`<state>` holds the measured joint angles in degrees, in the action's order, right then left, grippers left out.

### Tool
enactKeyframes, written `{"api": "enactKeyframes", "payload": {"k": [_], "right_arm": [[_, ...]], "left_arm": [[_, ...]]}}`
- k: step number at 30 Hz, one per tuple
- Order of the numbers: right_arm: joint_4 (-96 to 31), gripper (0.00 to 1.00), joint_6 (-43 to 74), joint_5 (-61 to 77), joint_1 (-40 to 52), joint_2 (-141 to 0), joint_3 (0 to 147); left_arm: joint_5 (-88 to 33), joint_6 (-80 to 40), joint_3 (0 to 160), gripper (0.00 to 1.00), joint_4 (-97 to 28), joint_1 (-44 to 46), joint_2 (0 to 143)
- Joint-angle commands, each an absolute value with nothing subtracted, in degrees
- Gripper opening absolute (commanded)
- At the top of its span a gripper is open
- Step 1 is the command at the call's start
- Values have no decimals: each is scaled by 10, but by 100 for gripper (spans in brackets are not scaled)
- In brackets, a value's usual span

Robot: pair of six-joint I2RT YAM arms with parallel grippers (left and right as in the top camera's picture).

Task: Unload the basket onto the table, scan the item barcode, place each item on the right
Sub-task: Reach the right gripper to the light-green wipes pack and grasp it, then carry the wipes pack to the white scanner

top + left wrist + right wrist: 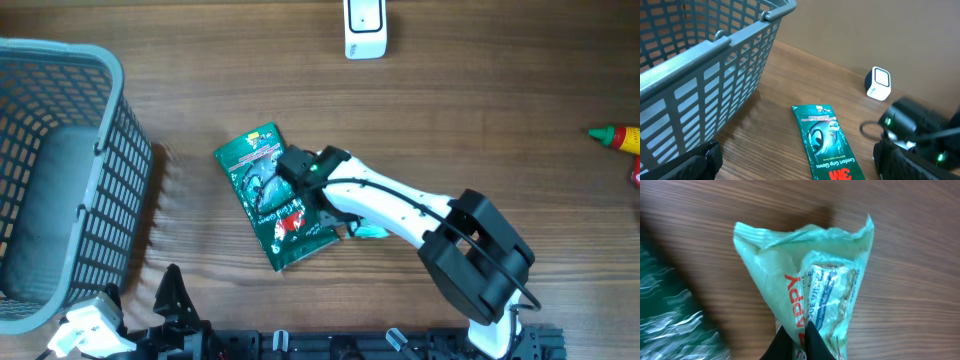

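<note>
Grasping step: right claw (797, 336) pinched shut on the teal packet (810, 275); left claw (800, 162) gapes idle; next, lift the packet and turn its barcode toward the scanner (365, 28).

Dark green packet (255, 165), red logo; mint pack (790, 255), red lettering; grey lattice basket (120, 190); wood-grain table (480, 120)

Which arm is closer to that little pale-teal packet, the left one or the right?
Right. The right fingers are pinched shut on the edge of the pale-teal packet. The left fingers hang open beside the grey basket, well away from it.
</note>
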<state>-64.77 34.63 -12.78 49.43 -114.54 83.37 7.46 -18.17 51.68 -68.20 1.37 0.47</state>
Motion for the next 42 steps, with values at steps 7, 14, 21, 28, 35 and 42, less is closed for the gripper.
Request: {"api": "enactKeyframes", "payload": {"k": [7,14,21,28,35,42], "right_arm": [[-705,5,-162,577,365,-1052,921],[-649,5,-163,879,322,-1055,785],[-641,4,-100,930,323,-1055,783],[-639,4,-56,930,323,-1055,783],[-651,4,-59,930,322,-1055,783],[-658,4,-60,865,322,-1055,783]], "left_arm": [[76,-185,516,100,-682,10,4],[76,-185,516,100,-682,10,4],[76,-185,516,100,-682,10,4],[76,-185,516,100,-682,10,4],[76,-185,516,100,-682,10,4],[76,-185,516,100,-682,10,4]]}}
